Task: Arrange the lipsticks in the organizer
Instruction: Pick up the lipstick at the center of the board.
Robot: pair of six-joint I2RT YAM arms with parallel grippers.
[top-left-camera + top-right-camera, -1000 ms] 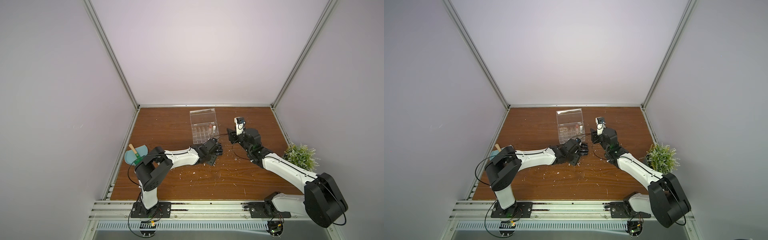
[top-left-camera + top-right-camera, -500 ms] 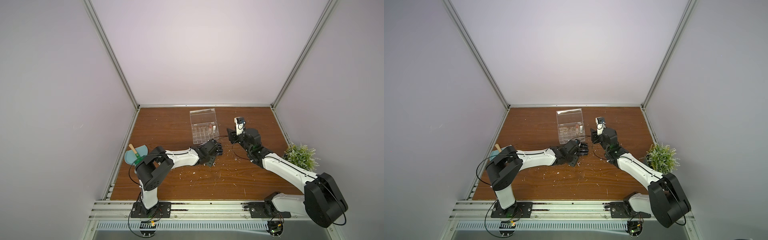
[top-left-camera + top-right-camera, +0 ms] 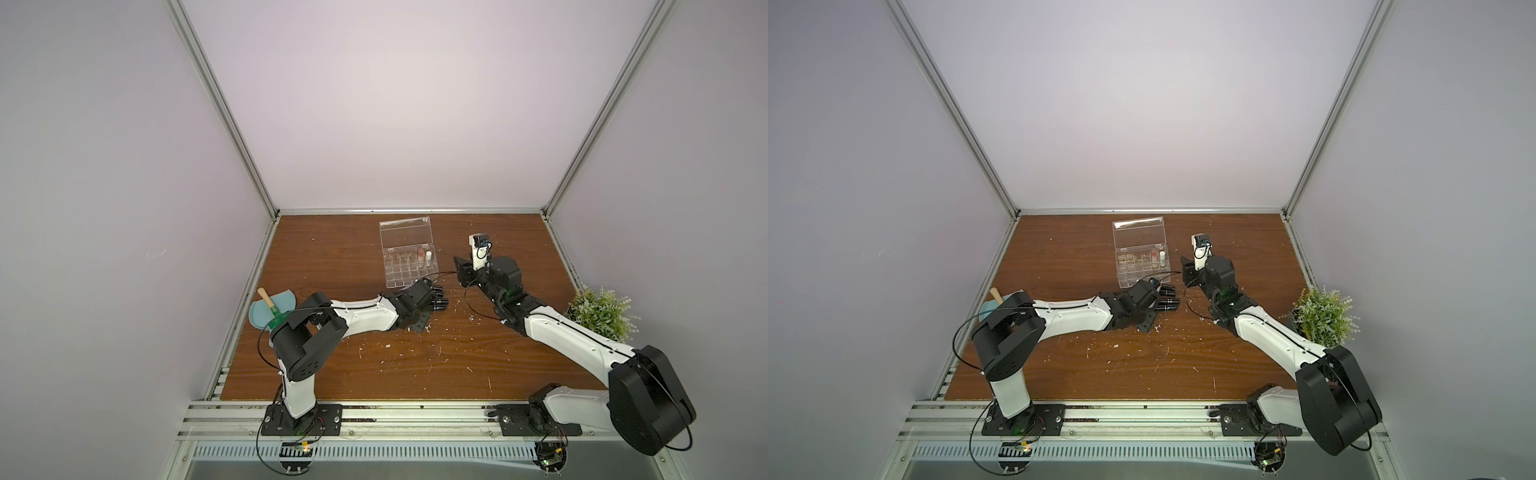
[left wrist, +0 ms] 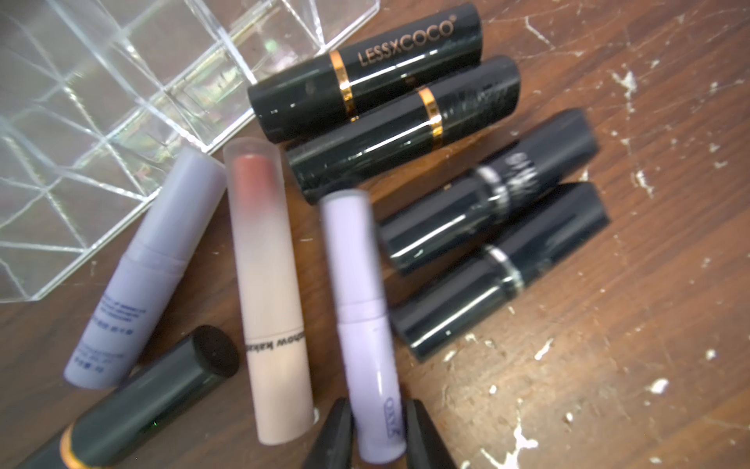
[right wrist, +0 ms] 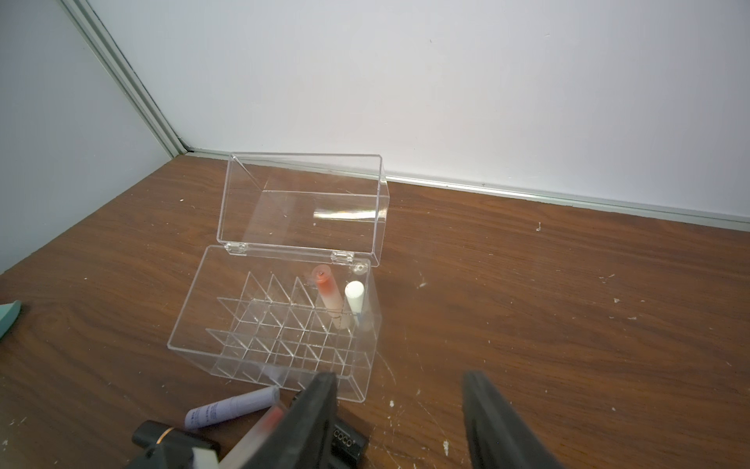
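In the left wrist view my left gripper (image 4: 375,410) is closing around the base end of a lilac lipstick (image 4: 359,276) that lies on the wooden table. Around it lie a beige-pink lipstick (image 4: 268,284), another lilac one (image 4: 150,268) and several black lipsticks (image 4: 406,126). The clear organizer (image 5: 259,365) stands just beyond them with its lid (image 5: 300,203) raised. A pink lipstick (image 5: 328,296) and a white one (image 5: 354,300) stand upright in its back-right compartments. My right gripper (image 5: 399,381) hangs open and empty to the right of the organizer (image 3: 388,266).
A teal dustpan (image 3: 270,311) with a wooden-handled brush lies at the table's left edge. A small green plant (image 3: 602,309) stands at the right edge. White crumbs are scattered over the wood. Walls close the back and both sides.
My left gripper has edged forward over the lipstick pile and its jaws are closing around the lilac lipstick. The right arm has not moved.
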